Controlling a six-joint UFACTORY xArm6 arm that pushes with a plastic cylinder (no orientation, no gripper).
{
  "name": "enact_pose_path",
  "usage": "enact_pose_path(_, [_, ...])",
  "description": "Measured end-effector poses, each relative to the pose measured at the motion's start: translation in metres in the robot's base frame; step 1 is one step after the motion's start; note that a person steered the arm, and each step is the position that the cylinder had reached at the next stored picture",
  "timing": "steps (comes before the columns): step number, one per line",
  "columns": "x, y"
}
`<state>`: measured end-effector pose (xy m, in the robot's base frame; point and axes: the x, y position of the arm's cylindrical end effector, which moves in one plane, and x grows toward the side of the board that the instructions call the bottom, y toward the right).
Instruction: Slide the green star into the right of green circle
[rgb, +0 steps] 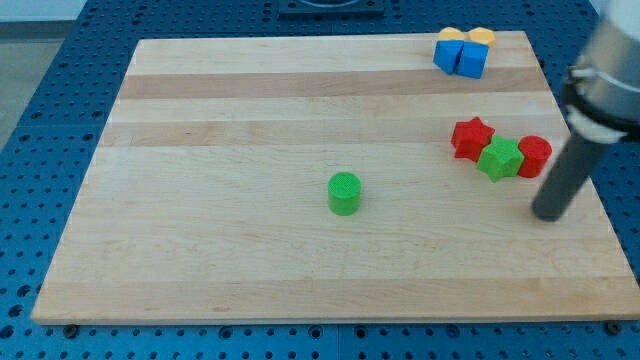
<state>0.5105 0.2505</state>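
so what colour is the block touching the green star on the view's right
Red, pressed against the green star; shape unclear. The one camera view shows it.

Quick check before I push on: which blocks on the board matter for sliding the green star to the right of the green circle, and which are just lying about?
In the job:
- green star, wedged between two red blocks
- green circle, alone mid-board
- my tip, below and right of the star

Lying about:
- red star, touching the green star's left
- red block, on its right
- blue blocks and yellow blocks, top right
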Motion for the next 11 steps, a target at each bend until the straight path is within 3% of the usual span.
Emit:
enact_pose_path(1, [-0.011,0.038])
enact_pose_path(2, [-0.024,0.039])
enact_pose_path(8, [-0.050,-0.019])
enact_pose_path(11, [-0.053,-0.019])
